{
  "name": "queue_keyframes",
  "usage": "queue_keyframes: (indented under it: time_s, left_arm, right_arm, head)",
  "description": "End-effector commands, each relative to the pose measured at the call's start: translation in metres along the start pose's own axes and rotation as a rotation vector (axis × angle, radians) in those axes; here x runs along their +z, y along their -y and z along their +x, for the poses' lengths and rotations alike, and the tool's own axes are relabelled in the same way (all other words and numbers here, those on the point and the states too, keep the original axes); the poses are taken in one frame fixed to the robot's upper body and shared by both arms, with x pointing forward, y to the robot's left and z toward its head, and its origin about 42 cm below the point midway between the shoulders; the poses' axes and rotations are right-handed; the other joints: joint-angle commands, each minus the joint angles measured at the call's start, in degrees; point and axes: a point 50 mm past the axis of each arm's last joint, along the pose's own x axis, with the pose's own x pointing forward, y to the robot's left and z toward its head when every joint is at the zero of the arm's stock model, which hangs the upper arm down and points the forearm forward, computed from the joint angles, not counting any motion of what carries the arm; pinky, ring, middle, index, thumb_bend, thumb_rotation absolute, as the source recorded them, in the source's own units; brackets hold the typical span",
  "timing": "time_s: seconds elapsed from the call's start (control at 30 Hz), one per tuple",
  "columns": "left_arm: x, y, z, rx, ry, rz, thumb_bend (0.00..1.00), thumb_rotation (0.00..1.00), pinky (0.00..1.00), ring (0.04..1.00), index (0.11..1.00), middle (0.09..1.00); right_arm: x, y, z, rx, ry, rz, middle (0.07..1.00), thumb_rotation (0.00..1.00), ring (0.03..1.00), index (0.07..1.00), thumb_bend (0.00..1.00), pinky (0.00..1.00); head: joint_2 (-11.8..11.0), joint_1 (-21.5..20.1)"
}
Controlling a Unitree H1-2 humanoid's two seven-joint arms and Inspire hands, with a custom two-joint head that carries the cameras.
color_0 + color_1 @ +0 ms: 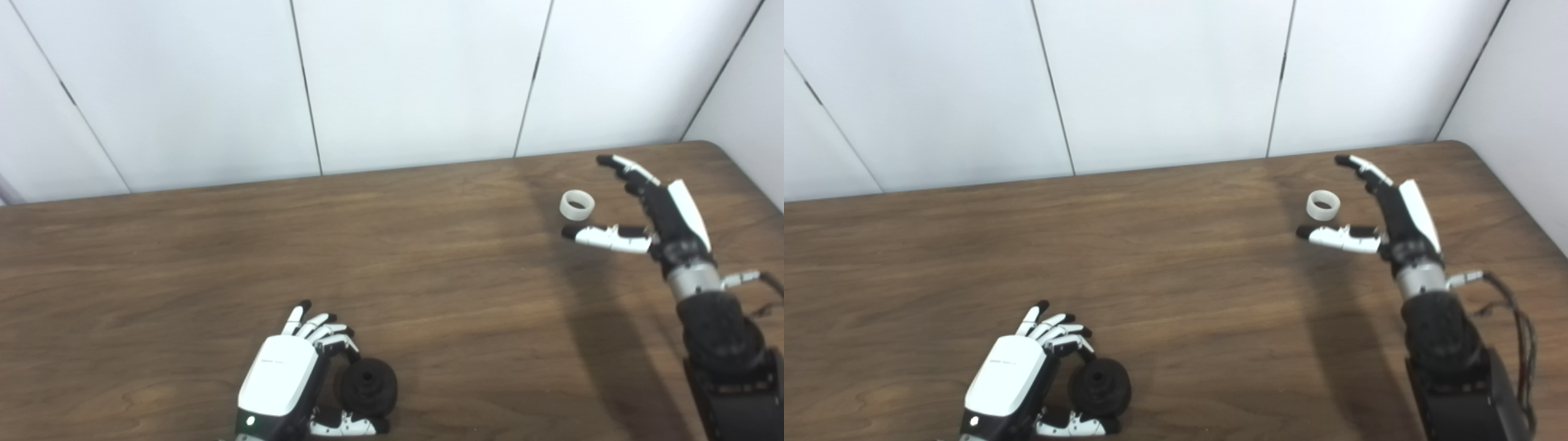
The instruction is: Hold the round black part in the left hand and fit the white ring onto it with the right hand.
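Cupping the round black part [369,387] at the near left of the desk [392,275], the left hand [294,373] has its fingers curled over the far side of the part and its thumb tucked under the near side, though whether the grip is firm or only loose around it is hard to tell from either view. That hold looks meant to steady the part and leave its upper face free, since a central hub or bore faces mostly up, so its axis seems to stand nearer upright than level with the desk. The white ring [577,205] lies well apart from it, at the far right of the desk, resting flat with its opening facing up and its short axis upright. The right hand [637,211] hangs just beside the ring, spread wide and holding nothing, with its fingers reaching past the far side and its thumb stretched along the near side, so the ring sits between them untouched. This bracketing pose reads as a set-up for pinching the ring across its rim.
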Motion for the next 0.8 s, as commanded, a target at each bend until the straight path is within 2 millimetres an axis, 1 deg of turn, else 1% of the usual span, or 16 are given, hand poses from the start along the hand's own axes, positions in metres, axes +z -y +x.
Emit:
queue_keyframes:
  time_s: [0.0, 0.07, 0.13, 0.23, 0.37, 0.47, 0.53, 0.6, 0.67, 0.77]
  left_arm:
    - [-0.003, -0.005, -0.002, 0.002, 0.006, 0.020, 0.52, 0.05, 1.00, 0.863, 0.485, 0.756]
    - [-0.005, -0.005, -0.003, 0.000, 0.005, 0.014, 0.52, 0.05, 1.00, 0.861, 0.485, 0.756]
    - [-0.006, -0.006, -0.004, 0.001, 0.007, 0.009, 0.52, 0.05, 1.00, 0.859, 0.485, 0.754]
    - [-0.008, -0.006, -0.005, 0.001, 0.011, 0.006, 0.52, 0.05, 1.00, 0.856, 0.485, 0.752]
    - [-0.010, -0.007, -0.007, 0.000, 0.010, 0.003, 0.52, 0.05, 1.00, 0.854, 0.485, 0.751]
    - [-0.011, -0.008, -0.007, -0.002, 0.011, -0.001, 0.52, 0.05, 1.00, 0.856, 0.485, 0.752]
    - [-0.011, -0.008, -0.007, -0.003, 0.012, -0.002, 0.52, 0.05, 1.00, 0.856, 0.485, 0.751]
    - [-0.011, -0.009, -0.007, -0.002, 0.015, -0.002, 0.52, 0.05, 1.00, 0.856, 0.485, 0.751]
    - [-0.011, -0.009, -0.007, 0.000, 0.017, -0.006, 0.52, 0.05, 1.00, 0.856, 0.485, 0.750]
    - [-0.010, -0.010, -0.008, -0.001, 0.019, -0.004, 0.52, 0.05, 1.00, 0.855, 0.485, 0.750]
  right_arm:
    - [0.015, 0.016, 0.019, -0.033, 0.058, -0.056, 0.887, 0.24, 0.918, 0.835, 0.85, 0.92]
    - [0.013, 0.018, 0.030, -0.035, 0.042, -0.090, 0.909, 0.25, 0.940, 0.827, 0.87, 0.96]
    - [0.013, 0.019, 0.039, -0.030, 0.027, -0.131, 0.921, 0.26, 0.945, 0.824, 0.88, 0.97]
    - [0.012, 0.019, 0.055, -0.012, 0.008, -0.210, 0.944, 0.27, 0.970, 0.831, 0.86, 0.95]
    - [0.011, 0.019, 0.076, 0.004, -0.013, -0.252, 0.952, 0.24, 0.985, 0.821, 0.87, 0.93]
    - [0.012, 0.018, 0.094, 0.021, -0.061, -0.294, 0.957, 0.24, 0.985, 0.815, 0.88, 0.91]
    - [0.013, 0.017, 0.101, 0.042, -0.082, -0.320, 0.969, 0.25, 0.994, 0.818, 0.87, 0.92]
    - [0.015, 0.015, 0.109, 0.073, -0.099, -0.351, 0.982, 0.27, 1.000, 0.808, 0.88, 0.95]
    - [0.016, 0.012, 0.115, 0.099, -0.114, -0.389, 0.987, 0.28, 1.000, 0.796, 0.89, 0.97]
    - [0.017, 0.008, 0.121, 0.124, -0.127, -0.434, 0.986, 0.27, 1.000, 0.774, 0.89, 0.96]
  head:
    - [0.1, -0.1]
    - [0.0, -0.5]
    - [0.0, -0.7]
    - [0.0, -1.0]
    - [0.0, -1.6]
    - [0.0, -2.1]
    - [-0.1, -2.3]
    - [-0.1, -2.3]
    - [-0.1, -2.6]
    - [-0.1, -2.5]
